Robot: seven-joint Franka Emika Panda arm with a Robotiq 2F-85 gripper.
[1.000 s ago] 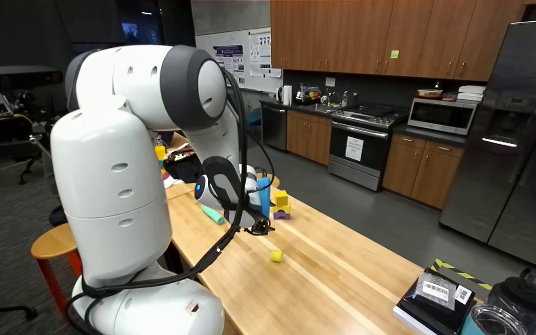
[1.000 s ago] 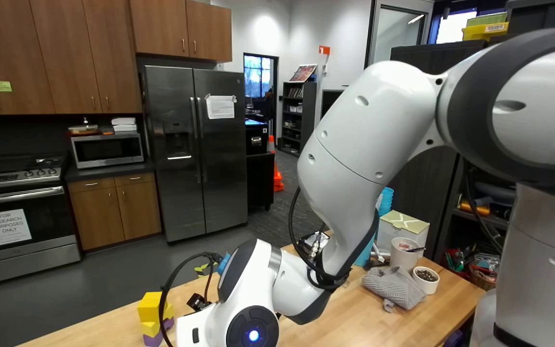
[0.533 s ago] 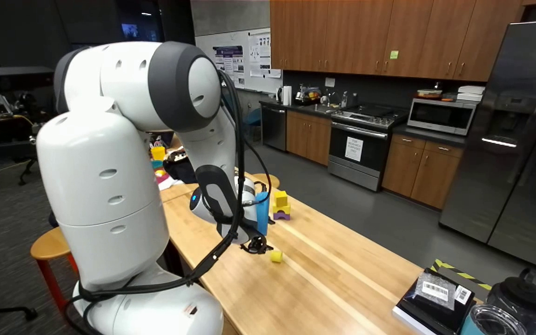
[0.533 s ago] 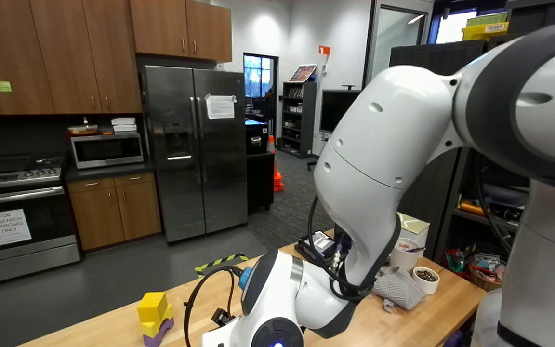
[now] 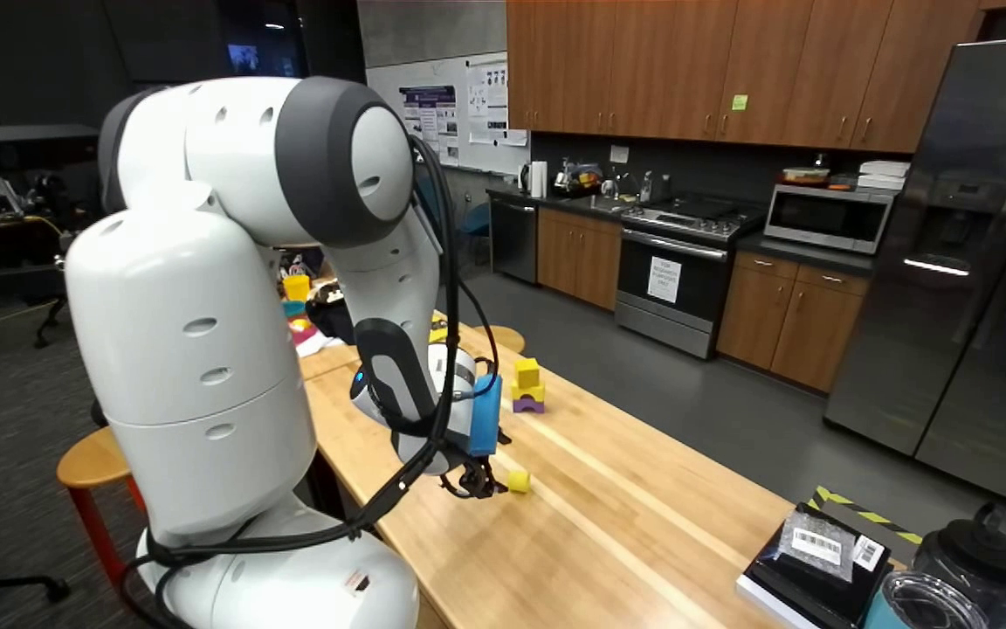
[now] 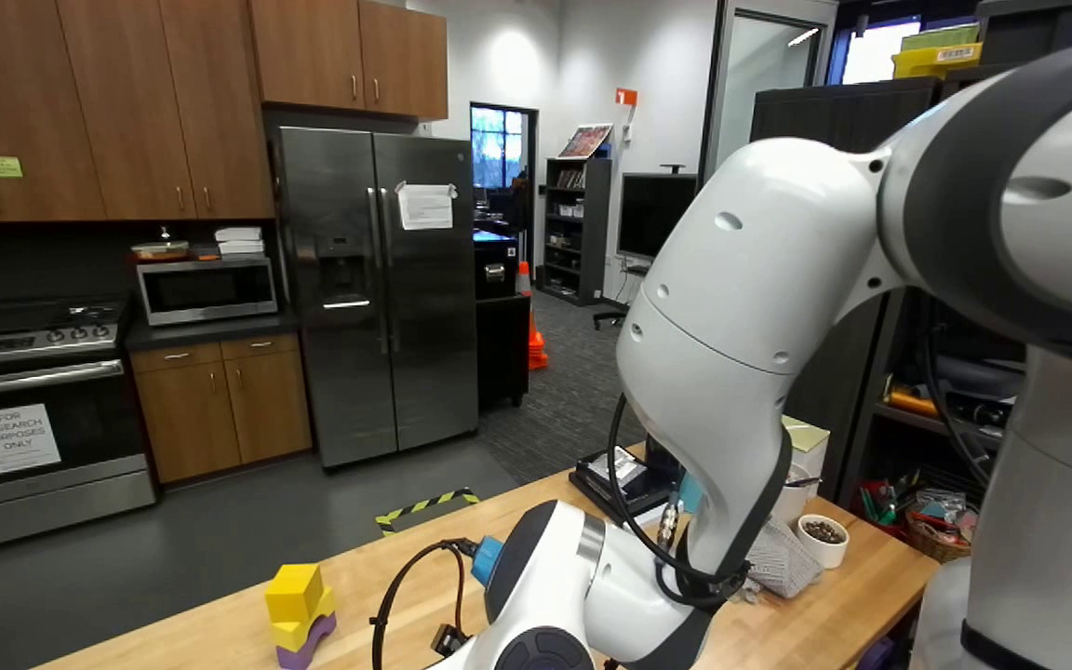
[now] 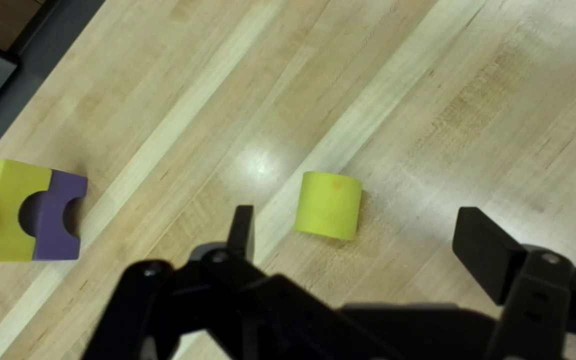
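End effector — spread wide — near a yellow cylinder.

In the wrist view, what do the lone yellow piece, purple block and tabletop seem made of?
Yellow piece: perhaps painted wood, matte; a faint darker spot resembles a knot.
Purple block: matte, even colour; painted wood or foam, unclear.
Tabletop: wood, strip grain showing, with sheen where light reflects.

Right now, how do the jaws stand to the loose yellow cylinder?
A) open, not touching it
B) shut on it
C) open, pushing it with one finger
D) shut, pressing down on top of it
A: in the wrist view the jaws are spread wide, and tabletop shows between the yellow cylinder and both black fingers.
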